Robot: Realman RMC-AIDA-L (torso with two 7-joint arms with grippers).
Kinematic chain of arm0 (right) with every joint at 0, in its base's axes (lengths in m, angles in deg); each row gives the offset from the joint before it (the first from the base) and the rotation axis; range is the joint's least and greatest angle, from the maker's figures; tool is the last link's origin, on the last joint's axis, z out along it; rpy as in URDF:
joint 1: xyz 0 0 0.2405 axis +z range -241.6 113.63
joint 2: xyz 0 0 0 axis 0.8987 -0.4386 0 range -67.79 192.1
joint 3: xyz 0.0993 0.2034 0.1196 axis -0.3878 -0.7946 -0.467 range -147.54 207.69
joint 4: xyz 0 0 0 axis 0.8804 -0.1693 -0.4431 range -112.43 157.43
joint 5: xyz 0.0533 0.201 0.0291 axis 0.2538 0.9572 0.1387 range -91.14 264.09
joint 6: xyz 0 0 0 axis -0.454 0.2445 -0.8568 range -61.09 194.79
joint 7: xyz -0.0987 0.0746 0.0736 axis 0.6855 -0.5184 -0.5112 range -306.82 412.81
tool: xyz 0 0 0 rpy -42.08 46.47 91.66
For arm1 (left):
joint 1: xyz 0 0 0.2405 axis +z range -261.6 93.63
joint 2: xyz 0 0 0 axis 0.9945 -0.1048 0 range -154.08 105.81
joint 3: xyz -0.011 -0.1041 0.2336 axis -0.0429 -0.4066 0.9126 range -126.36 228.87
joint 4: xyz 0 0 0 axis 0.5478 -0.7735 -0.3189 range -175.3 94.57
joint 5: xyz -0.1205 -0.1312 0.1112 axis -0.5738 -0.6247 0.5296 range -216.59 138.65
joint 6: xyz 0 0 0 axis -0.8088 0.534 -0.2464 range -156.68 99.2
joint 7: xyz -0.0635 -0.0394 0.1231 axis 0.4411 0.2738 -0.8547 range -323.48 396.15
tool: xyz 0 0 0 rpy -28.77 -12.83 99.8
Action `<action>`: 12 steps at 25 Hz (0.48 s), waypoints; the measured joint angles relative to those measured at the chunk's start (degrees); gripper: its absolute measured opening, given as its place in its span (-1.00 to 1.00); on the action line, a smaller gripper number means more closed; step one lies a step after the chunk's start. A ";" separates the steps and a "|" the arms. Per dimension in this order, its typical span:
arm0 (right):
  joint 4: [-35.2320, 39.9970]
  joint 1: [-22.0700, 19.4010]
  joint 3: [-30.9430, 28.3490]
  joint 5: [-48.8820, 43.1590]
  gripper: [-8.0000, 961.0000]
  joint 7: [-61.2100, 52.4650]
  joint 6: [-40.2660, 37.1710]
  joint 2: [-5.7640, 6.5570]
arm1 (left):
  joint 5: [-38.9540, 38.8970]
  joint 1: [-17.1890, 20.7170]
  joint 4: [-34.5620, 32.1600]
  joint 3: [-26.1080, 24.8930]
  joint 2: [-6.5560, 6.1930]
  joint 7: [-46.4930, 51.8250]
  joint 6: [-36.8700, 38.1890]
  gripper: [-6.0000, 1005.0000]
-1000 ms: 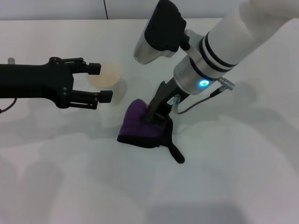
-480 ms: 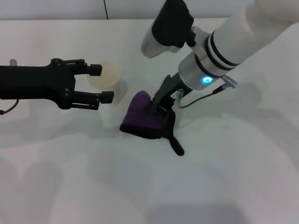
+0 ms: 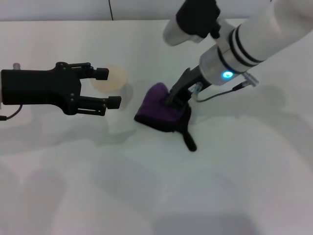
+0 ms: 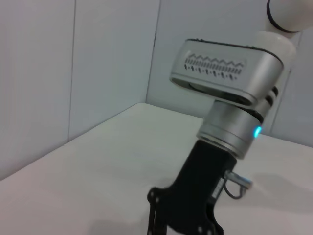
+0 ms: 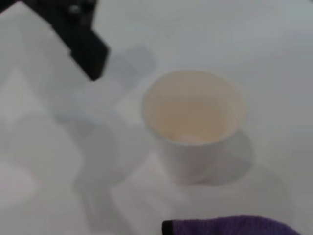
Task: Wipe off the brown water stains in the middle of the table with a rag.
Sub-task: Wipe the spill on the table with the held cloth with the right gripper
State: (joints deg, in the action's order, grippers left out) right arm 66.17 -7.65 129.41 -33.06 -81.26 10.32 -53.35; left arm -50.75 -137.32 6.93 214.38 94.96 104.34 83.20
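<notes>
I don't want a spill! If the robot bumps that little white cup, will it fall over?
Probably, yes. The cup looks thin and light, standing upright beside the rag, so a sideways knock could likely tip or slide it on the smooth table. It seems almost empty, so little should spill. The right gripper works nearby; the left gripper hovers open around it.

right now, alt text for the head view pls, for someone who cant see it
The right gripper presses a dark purple rag onto the white table. The left gripper hovers open beside a white cup. No brown stain is visible.
</notes>
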 joint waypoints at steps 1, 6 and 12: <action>0.02 -0.28 -0.87 -0.89 -0.83 0.00 0.00 -0.06 | 0.00 0.04 0.00 0.00 0.00 -0.11 -0.05 0.73; 0.20 -1.39 -3.54 -2.66 -0.82 0.00 0.07 -0.02 | 0.00 0.59 -0.01 0.00 0.00 -0.53 -0.20 0.73; 0.38 -2.21 -3.71 -3.42 -0.82 0.21 -1.11 -0.13 | 0.00 0.94 -1.77 0.00 -0.16 -0.76 -0.82 0.72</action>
State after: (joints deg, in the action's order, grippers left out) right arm 66.55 -9.86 125.70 -36.47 -81.05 9.21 -53.48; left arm -50.75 -136.38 5.15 214.38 94.79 103.58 82.38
